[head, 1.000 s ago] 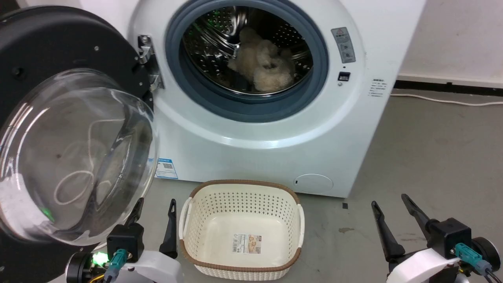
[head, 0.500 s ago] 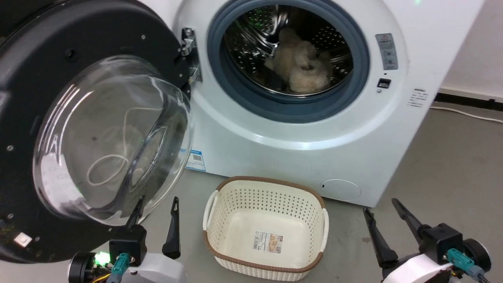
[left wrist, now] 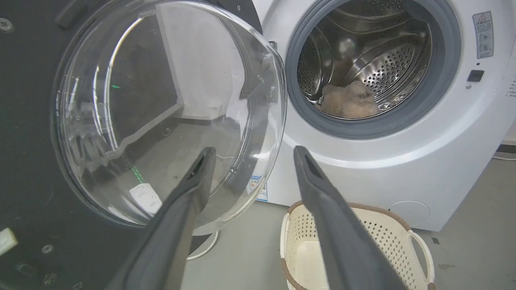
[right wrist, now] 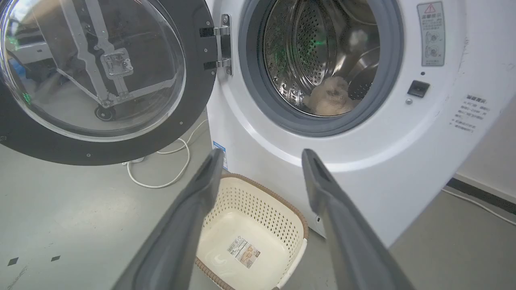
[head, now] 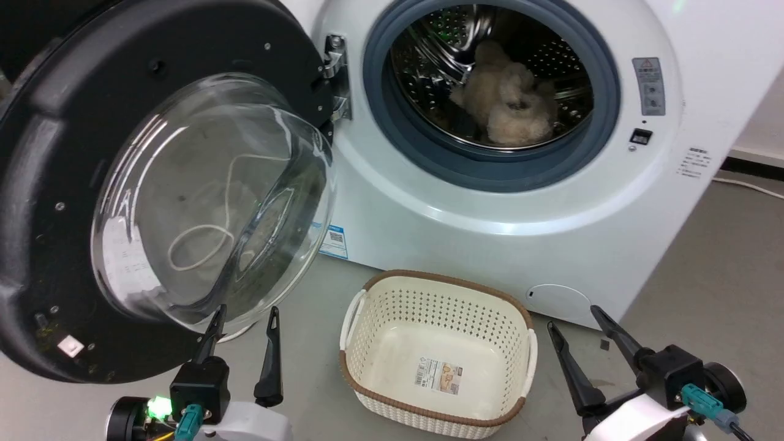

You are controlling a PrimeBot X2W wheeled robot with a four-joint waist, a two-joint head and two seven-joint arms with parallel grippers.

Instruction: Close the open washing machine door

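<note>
The washing machine (head: 478, 245) is a white front-loader with a grey gasket and a steel drum holding a beige fluffy item (head: 505, 101). Its washing machine door (head: 55, 184), black-rimmed with a bulging clear glass bowl, stands swung wide open to the left on its metal hinge (head: 335, 79). My left gripper (head: 246, 312) is open low in the head view, its fingertips just below the glass bowl, nothing between them. My right gripper (head: 573, 318) is open at the lower right, apart from the machine. The door (left wrist: 36, 161) and the machine (left wrist: 363, 161) appear beyond the left fingers; both (right wrist: 133, 149) (right wrist: 363, 161) lie beyond the right fingers.
A cream perforated basket (head: 361, 318) with a brown rim sits empty on the grey floor in front of the machine, between my grippers. A white cable (right wrist: 161, 177) loops on the floor under the door. A wall with dark skirting (head: 747, 162) runs at the right.
The head camera has turned, so the whole scene has shifted right in the picture and more of the door shows. Both grippers stay open; the door is still wide open.
</note>
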